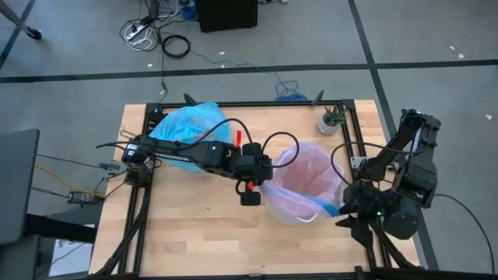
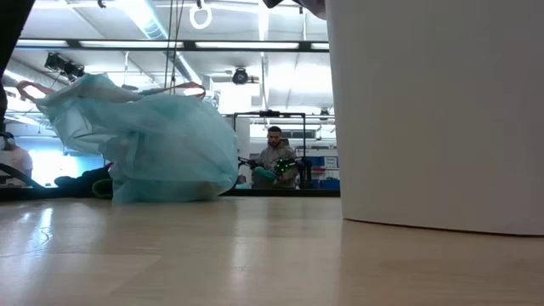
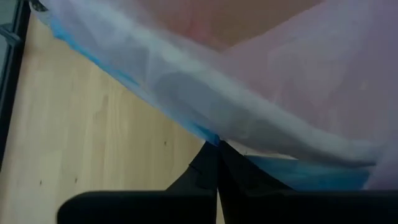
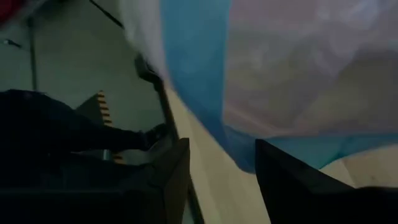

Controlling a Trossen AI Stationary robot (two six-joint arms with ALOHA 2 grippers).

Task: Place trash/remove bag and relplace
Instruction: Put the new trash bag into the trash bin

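A robotics lab or workshop. The pale wooden table stands on grey flooring strewn with loose black cables. Beyond it, long ceiling strip lights hang over a seated person.

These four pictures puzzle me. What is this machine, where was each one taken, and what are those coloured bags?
It is a robot with two dark arms at a wooden table. One picture looks straight down, one looks level across the tabletop, and two come from cameras on the wrists. The left gripper has its fingers pinched shut on the blue rim of the pink bag, which lines a white bin. The right gripper waits open by that bag's other side. The light-blue bag lies full at the table's back. A small potted plant stands near the corner.
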